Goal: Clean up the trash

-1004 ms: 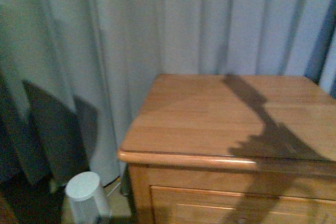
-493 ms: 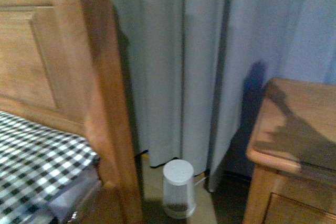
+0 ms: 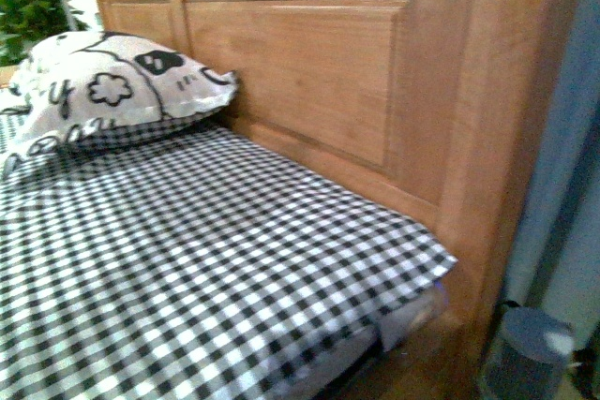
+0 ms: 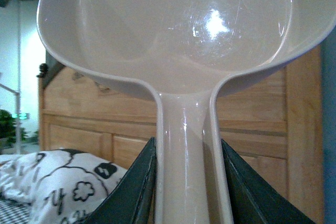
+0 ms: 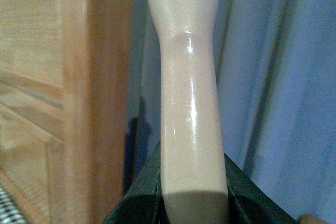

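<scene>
My left gripper (image 4: 188, 182) is shut on the stem of the beige dustpan (image 4: 178, 35), whose empty scoop fills the upper part of the left wrist view. In the right wrist view my right gripper (image 5: 193, 182) is shut on the glossy beige brush handle (image 5: 190, 93); the bristles are out of view. No trash shows in any view. Neither arm appears in the front view.
A bed with a black-and-white checked sheet (image 3: 187, 259) lies ahead against a tall wooden headboard (image 3: 309, 72). A white patterned pillow (image 3: 112, 86) rests at its far left. A small grey bin (image 3: 525, 348) stands on the floor by blue-grey curtains (image 5: 283, 77). A green plant (image 3: 33, 11) shows at far left.
The front view has swung left: from the wooden nightstand, past the bedpost and bin, to the bed, pillow and headboard. The bin now sits at the lower right corner.
</scene>
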Tool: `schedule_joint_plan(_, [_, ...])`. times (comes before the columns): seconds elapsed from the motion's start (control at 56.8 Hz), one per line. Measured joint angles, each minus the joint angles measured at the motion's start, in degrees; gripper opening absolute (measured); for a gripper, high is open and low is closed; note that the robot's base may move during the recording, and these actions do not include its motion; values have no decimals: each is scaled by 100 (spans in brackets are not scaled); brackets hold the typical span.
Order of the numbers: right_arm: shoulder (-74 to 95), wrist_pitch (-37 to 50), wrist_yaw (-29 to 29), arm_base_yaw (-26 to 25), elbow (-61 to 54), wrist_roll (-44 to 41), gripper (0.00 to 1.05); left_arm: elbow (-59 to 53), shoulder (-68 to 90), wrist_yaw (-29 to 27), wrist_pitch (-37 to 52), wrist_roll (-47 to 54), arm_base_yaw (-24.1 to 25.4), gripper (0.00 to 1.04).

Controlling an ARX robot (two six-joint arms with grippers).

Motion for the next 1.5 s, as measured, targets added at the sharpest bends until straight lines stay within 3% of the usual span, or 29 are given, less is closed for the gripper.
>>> schedule_joint_plan(0.969, [26,0,-52,15,4,-17,20,0,-15,-39,4,-17,9,29])
schedule_joint_plan(0.987, [17,0,-24,13,4,-17,20,13,-11,-46,-57,-48,0,29])
schedule_joint_plan(1.057, [2,0,33,0,4,-15,20,570,7,-170,-1681,-341,42,29])
schedule_joint_plan(1.128, [-7,0,37,0,4,-15,20,1300,195,214,-3591,-498,546,29])
schedule_joint_plan(1.216, [-7,0,4,0,4,-15,20,1591,560,997,-4784,-452,1222,29])
schedule_joint_plan(1.339, [-7,0,-22,2,4,-15,20,1646,1309,1912,-4972,-11,1733,29])
schedule_joint_plan(1.498, [-7,0,4,0,4,-15,20,1676,2072,3071,-5337,1427,2118,29])
